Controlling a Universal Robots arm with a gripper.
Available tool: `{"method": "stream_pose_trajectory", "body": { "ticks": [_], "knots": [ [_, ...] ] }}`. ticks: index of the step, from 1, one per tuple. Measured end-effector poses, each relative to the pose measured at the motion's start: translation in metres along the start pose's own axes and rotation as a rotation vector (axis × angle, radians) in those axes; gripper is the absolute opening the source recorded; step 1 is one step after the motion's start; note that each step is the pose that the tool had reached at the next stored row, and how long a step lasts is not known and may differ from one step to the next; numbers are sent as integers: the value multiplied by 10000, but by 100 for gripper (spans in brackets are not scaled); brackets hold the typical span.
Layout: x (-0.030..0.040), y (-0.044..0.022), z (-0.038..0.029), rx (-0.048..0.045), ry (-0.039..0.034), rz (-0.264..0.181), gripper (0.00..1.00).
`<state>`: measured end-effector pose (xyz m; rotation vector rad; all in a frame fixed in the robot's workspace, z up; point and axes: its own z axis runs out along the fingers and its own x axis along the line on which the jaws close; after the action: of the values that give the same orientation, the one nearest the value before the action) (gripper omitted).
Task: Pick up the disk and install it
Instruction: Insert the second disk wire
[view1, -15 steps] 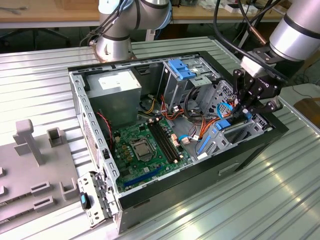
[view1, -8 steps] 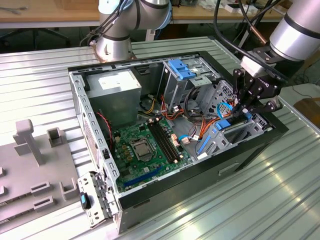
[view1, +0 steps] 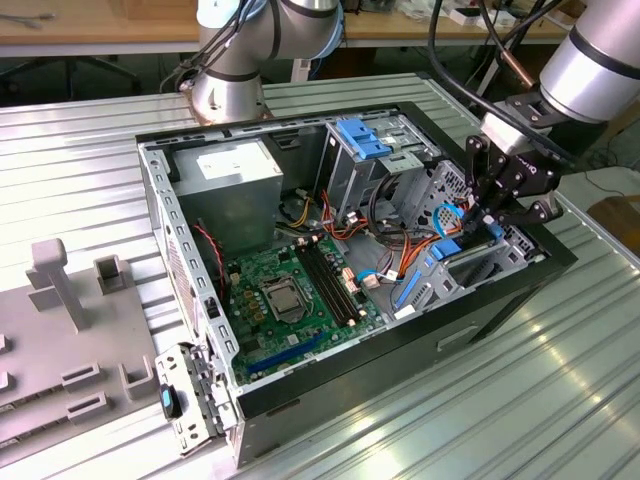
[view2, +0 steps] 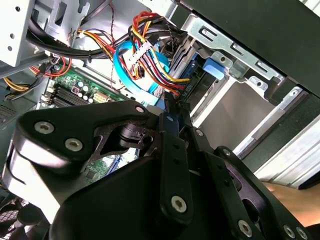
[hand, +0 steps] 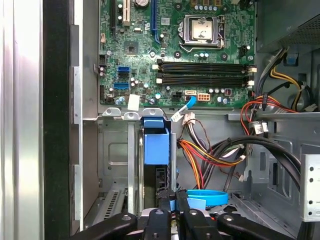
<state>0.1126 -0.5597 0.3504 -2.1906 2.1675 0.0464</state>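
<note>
The disk (hand: 155, 145) stands on edge in the drive cage of the open computer case, its bright blue rail facing up, just short of the motherboard (hand: 190, 50). My gripper (hand: 173, 202) is at the disk's near end, its black fingers (hand: 163, 200) drawn close together on a blue edge of it. In the exterior view the gripper (view1: 492, 218) hangs over the cage at the case's right end, with the disk's blue rail (view1: 446, 250) below it. In the second wrist view the fingertips (view2: 169, 107) meet at the disk's dark edge (view2: 186, 70), beside a blue tab (view2: 213, 68).
Bundles of coloured cables (hand: 210, 150) and a blue flat cable (hand: 205, 196) crowd the space beside the cage. A grey power-supply box (view1: 238, 172) and a blue latch (view1: 362, 137) sit at the case's far end. A grey fixture (view1: 60, 290) stands on the ribbed metal table (view1: 520, 400).
</note>
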Motion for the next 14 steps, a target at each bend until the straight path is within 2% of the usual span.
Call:
{"method": "stream_pose_trajectory", "body": {
  "ticks": [5, 9, 14],
  "knots": [
    [19, 0, -3, 1, -19, 0, 17],
    [31, 0, -3, -4, -120, 3, 17],
    [47, 0, -1, -5, -126, 3, 17]
  ]
}}
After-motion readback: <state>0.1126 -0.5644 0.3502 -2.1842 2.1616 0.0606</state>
